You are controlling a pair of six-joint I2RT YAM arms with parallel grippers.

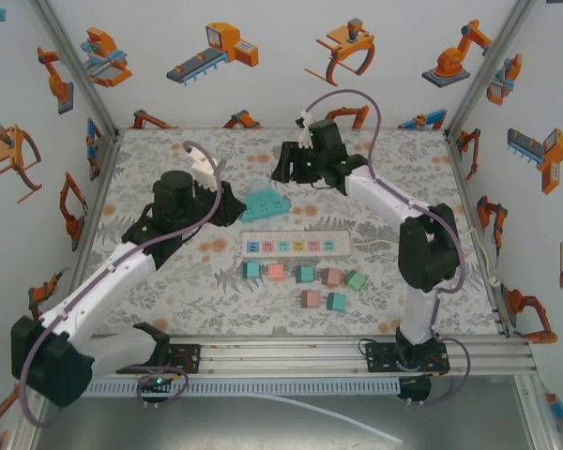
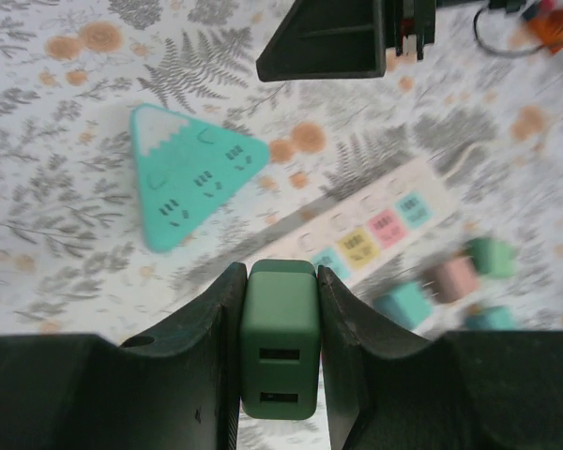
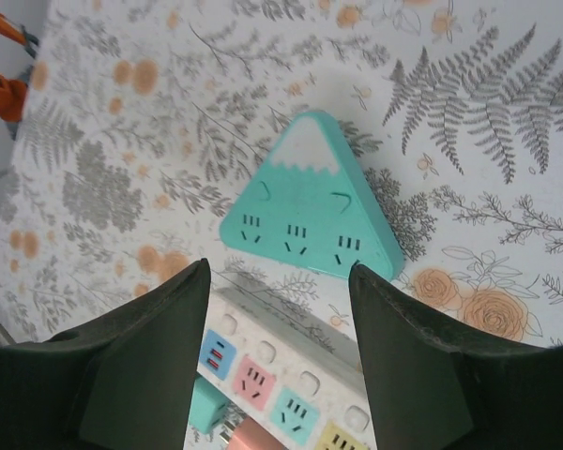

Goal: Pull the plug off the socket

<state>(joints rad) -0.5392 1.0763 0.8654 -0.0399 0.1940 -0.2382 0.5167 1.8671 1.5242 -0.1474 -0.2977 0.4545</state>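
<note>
The left gripper is squeezing a small dark green square plastic plug by its sides, between its two fingers. The plug is sitting off, apart from the teal triangle-shaped mountain socket and the long white power strip with coloured squares. The right gripper is hanging above the triangle and the strip with its fingers apart and nothing between them. The plug is looking smooth, so it could slip out and drop onto the strip. The two arms are working close together, so they could bump.
</note>
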